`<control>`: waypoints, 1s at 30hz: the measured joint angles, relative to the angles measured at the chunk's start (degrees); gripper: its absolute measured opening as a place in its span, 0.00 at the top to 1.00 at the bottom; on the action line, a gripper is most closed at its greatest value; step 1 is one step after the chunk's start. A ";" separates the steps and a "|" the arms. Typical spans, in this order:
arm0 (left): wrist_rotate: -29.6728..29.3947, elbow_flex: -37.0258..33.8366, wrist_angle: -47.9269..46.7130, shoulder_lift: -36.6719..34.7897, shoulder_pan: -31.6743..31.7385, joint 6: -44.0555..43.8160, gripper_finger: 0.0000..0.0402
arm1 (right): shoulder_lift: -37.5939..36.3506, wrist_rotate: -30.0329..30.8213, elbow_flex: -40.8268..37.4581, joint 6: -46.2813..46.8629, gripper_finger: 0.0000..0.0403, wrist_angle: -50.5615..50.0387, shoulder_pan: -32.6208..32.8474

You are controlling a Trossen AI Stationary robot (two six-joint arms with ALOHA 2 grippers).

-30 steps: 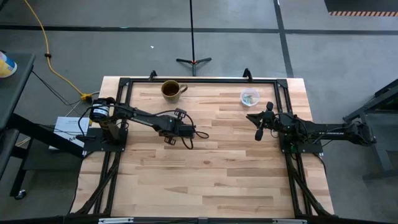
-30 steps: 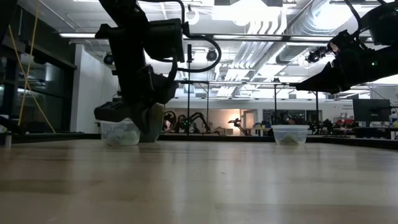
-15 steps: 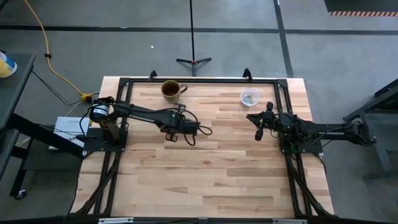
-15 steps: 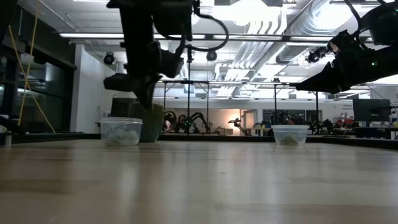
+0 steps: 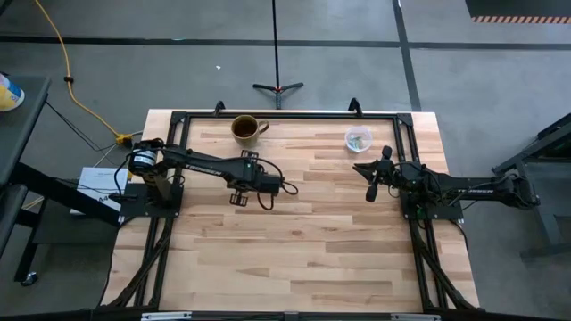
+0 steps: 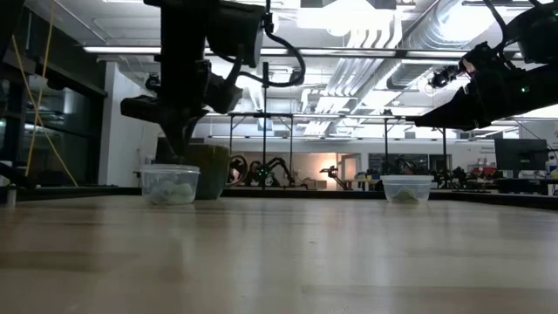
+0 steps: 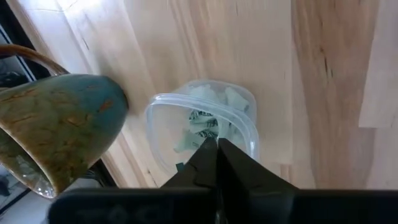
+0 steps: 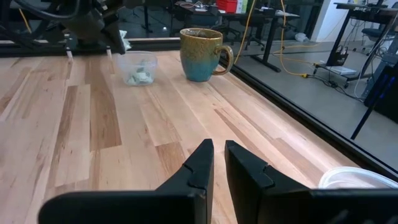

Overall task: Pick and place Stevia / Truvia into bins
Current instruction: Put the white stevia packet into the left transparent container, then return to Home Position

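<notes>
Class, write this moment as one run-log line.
left hand: shut, above packet-filled clear cup | right hand: waiting near other clear cup | brown mug: untouched | loose packets: none visible

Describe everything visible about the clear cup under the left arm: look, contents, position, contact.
The clear plastic cup is small, see-through and whitish-rimmed. It stands upright on the wooden table, close beside the brown-and-teal mug; whether they touch is unclear. Several crumpled pale green and white packets lie inside. The left gripper hangs above its rim, fingers together, not touching it as seen in the low view. In the high view the arm hides the cup.
</notes>
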 joint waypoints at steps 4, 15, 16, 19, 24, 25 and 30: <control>-0.46 0.00 0.05 0.00 0.03 0.28 0.80 | -0.01 -0.13 0.00 0.02 0.92 0.00 0.00; -0.50 0.00 0.70 -0.16 5.43 -3.01 0.76 | -0.01 -0.15 0.00 0.04 0.92 -0.01 0.00; 0.53 -0.04 2.17 -0.61 6.19 -2.95 0.76 | 0.01 -0.15 0.00 0.04 0.92 -0.02 0.00; 8.66 -1.14 11.42 -4.10 8.88 -2.74 0.76 | 0.01 -0.15 0.00 0.07 0.92 0.00 0.00; 23.40 -13.21 34.68 -16.66 10.12 -0.15 0.80 | 0.01 -0.15 0.00 0.09 0.92 0.02 0.00; 25.08 -16.42 39.94 -19.92 9.76 -0.95 0.81 | -0.01 -0.15 0.00 0.09 0.92 0.00 0.00; 22.79 -36.06 64.21 -37.28 5.93 -5.71 0.91 | -0.04 -1.27 0.00 0.11 0.92 0.67 0.00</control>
